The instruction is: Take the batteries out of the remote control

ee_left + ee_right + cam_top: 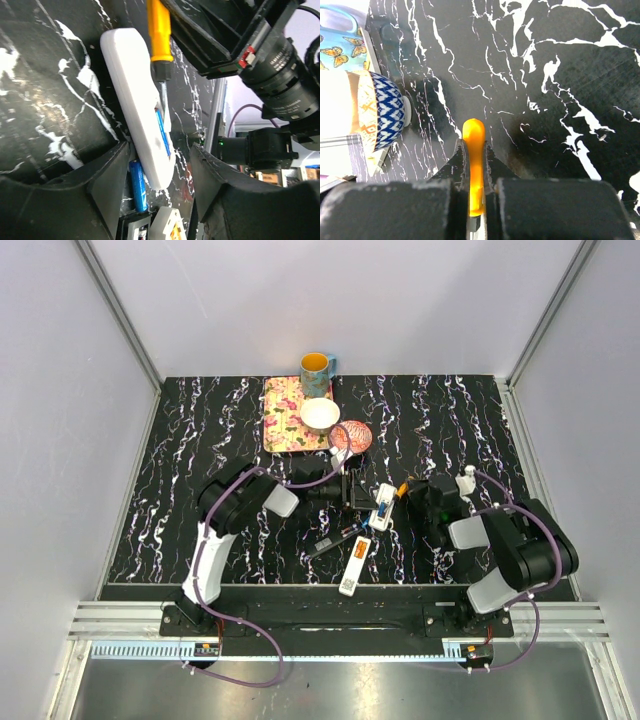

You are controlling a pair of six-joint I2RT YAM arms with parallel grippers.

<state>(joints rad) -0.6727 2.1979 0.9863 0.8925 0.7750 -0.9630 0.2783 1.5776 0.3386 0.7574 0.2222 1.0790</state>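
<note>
My R jaws clamp screwdriver [473,165], shaft across remote [131,95] bay; L jaws wide astride remote, blue battery [138,186] beside, bowl [385,117] well apart.

The remote [135,100] and the screwdriver [159,30] filled the gap between my left tool [160,175] and right tool [474,150]. Toward the far edge, tray [283,430], bowl [320,415] and mug [316,366] stood in the way. The left edge and far right corner of the tabletop [190,460] lay open.
</note>
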